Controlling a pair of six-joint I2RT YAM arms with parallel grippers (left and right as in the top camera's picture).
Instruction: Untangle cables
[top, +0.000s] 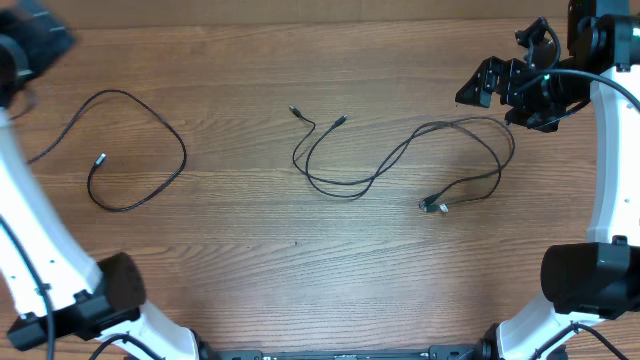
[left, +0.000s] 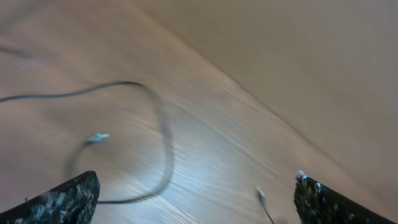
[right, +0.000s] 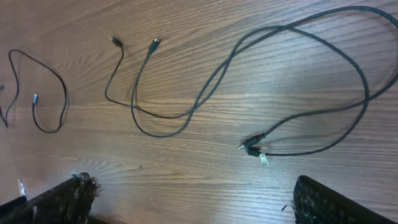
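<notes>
Our right claw (top: 480, 85), spread and empty like the left claw (left: 199, 208), is nearer the crossed cables (top: 400, 152), lying at its eight o'clock, stretched three-to-nine across the counter (top: 300, 280).

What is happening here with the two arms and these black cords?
Two robot arms are doing an untangling job on a wooden table. Right now neither holds anything: the left gripper and the right gripper are both open above the table. One cable lies alone in a loop on the left. The other two cables lie together toward the right, crossing each other, not yet separated.
</notes>
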